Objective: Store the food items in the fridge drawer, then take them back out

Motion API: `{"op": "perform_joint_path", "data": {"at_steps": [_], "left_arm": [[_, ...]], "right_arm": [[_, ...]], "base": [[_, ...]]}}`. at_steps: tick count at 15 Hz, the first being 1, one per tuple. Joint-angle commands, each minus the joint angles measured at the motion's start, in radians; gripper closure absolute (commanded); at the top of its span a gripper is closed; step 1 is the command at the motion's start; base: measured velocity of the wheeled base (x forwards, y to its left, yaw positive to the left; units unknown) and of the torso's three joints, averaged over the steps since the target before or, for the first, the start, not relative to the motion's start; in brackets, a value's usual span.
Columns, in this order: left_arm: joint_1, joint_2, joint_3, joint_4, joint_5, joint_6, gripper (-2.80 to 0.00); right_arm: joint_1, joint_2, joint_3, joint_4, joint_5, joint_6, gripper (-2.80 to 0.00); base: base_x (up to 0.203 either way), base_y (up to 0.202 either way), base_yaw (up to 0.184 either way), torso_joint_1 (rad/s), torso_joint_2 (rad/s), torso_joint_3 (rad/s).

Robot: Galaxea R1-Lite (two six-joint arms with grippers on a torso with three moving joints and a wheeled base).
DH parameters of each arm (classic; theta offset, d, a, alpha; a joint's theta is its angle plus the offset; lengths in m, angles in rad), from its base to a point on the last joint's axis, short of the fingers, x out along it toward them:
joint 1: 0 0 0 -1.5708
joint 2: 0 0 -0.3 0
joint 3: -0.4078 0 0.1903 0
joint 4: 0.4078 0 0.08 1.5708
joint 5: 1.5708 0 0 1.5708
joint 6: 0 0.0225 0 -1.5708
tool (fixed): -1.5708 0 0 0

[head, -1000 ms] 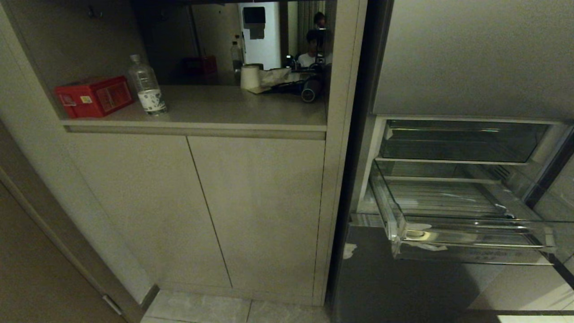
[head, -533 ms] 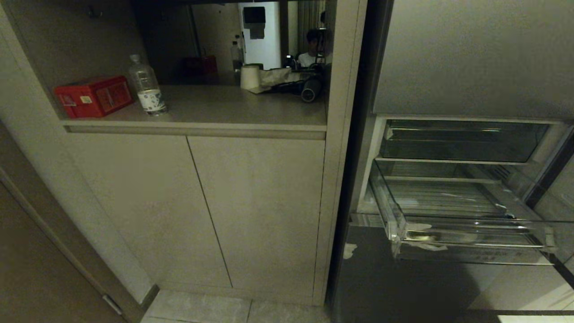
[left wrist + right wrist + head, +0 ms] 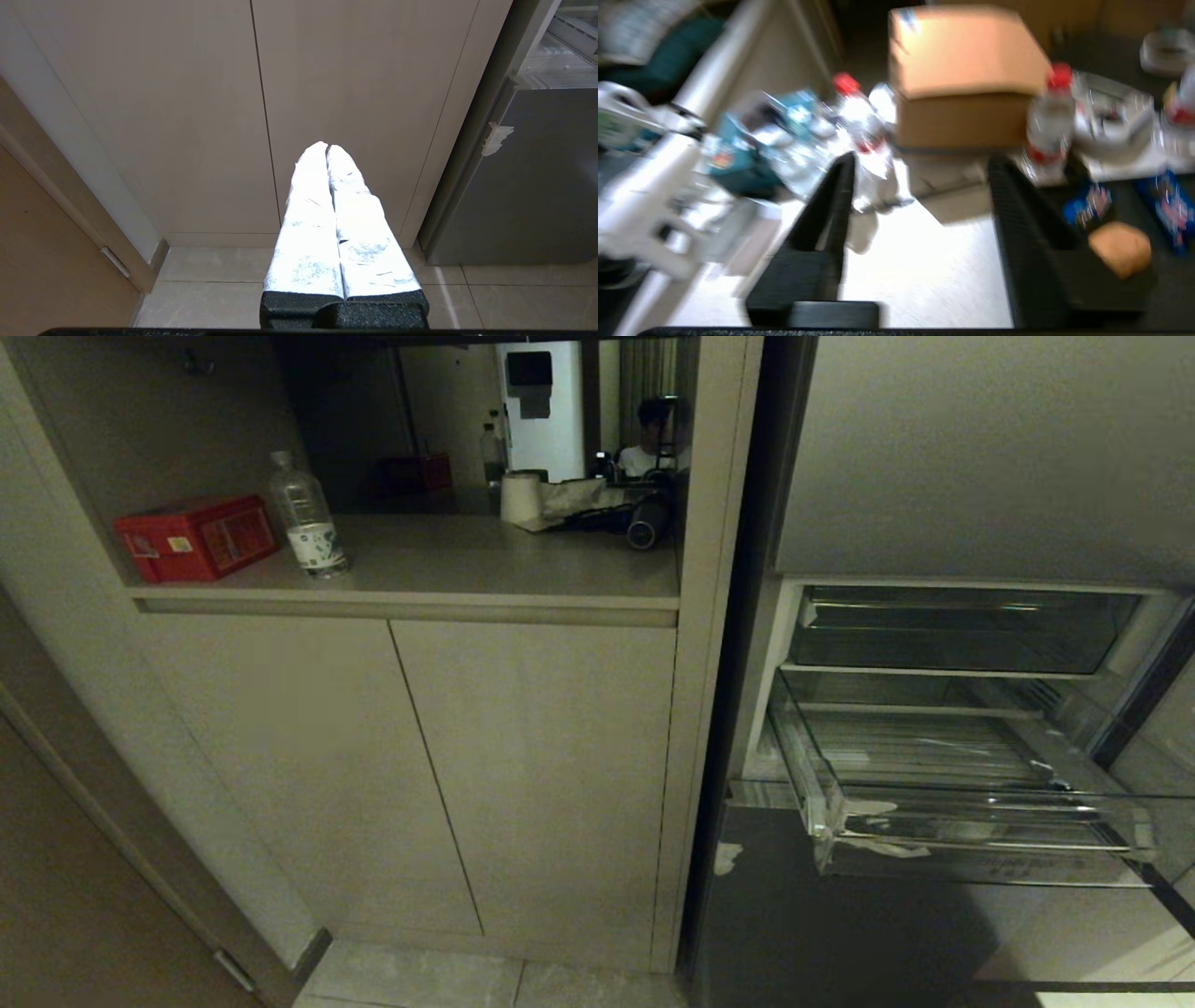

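My right gripper (image 3: 920, 205), jaws apart and empty, nears round orange-brown food item (image 3: 1120, 248); next, grasp it for empty clear plastic fridge drawer (image 3: 971, 854).

A: The box (image 3: 196, 535) is red; the drawer (image 3: 971, 784) clear, ribbed.
B: Bun (image 3: 1120, 248) orange-brown, carton (image 3: 966, 74) tan, bottle (image 3: 1048, 126) caps red. Left claw (image 3: 327, 148) white, right claw (image 3: 920, 163) black.

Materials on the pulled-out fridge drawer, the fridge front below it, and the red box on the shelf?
Pulled-out fridge drawer: looks like clear glossy plastic; see-through walls, ribbed floor, bright glints. Grey fridge front panel: probably brushed steel; dull, even sheen. Red rectangular box: tin or printed card, cannot tell.
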Motion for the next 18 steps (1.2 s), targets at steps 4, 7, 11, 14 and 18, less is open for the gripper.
{"op": "perform_joint_path", "data": {"at_steps": [4, 7, 11, 14, 18], "left_arm": [[0.001, 0.001, 0.001, 0.0, 0.0, 0.0, 0.0], [-0.001, 0.001, 0.0, 0.0, 0.0, 0.0, 0.0], [0.001, 0.001, 0.002, 0.0, -0.001, 0.0, 0.0], [0.0, 0.001, 0.001, 0.0, 0.0, 0.0, 0.0], [0.0, 0.001, 0.0, 0.0, 0.0, 0.0, 0.0]], "right_arm": [[-0.016, 0.261, 0.014, -0.066, 0.005, -0.068, -2.8], [-0.029, 0.357, 0.034, -0.066, 0.017, -0.152, -2.8], [-0.034, 0.447, 0.068, -0.069, 0.02, -0.224, -2.8], [-0.048, 0.476, 0.09, -0.069, 0.015, -0.28, -2.8], [-0.098, 0.477, 0.091, -0.072, 0.006, -0.312, -2.8]], "base": [[0.0, 0.0, 0.0, 0.0, 0.0, 0.0], [0.0, 0.0, 0.0, 0.0, 0.0, 0.0], [0.0, 0.0, 0.0, 0.0, 0.0, 0.0], [0.0, 0.0, 0.0, 0.0, 0.0, 0.0], [0.0, 0.0, 0.0, 0.0, 0.0, 0.0]]}}
